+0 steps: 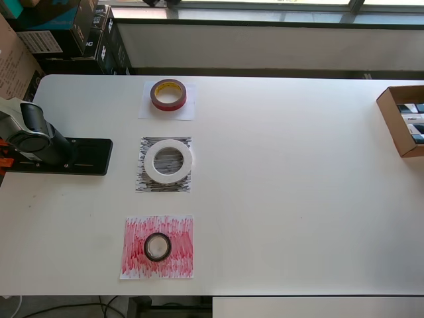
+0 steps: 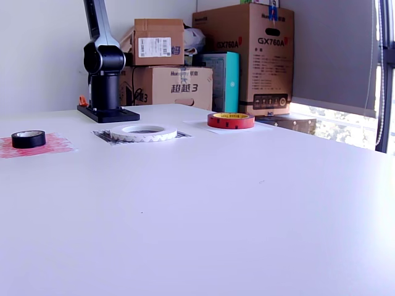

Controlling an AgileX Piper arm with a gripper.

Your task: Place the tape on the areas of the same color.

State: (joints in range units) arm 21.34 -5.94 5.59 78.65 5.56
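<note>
The dark-red tape roll (image 1: 168, 95) (image 2: 230, 120) with a yellowish core lies on the plain white sheet (image 1: 147, 111). The wide white ring (image 1: 169, 161) (image 2: 143, 132) lies on the black-scribbled sheet (image 1: 147, 180) (image 2: 105, 135). The small black roll (image 1: 158, 246) (image 2: 28, 139) lies on the red-scribbled sheet (image 1: 177, 253) (image 2: 54, 146). Only the arm's base and lower links (image 1: 33, 136) (image 2: 103, 58) show, at the overhead view's left edge. The gripper itself is out of view.
The arm's black base plate (image 1: 86, 156) (image 2: 108, 113) sits left of the sheets in the overhead view. An open cardboard box (image 1: 403, 119) stands at the table's right edge. Cardboard boxes (image 2: 244, 55) are stacked behind the table.
</note>
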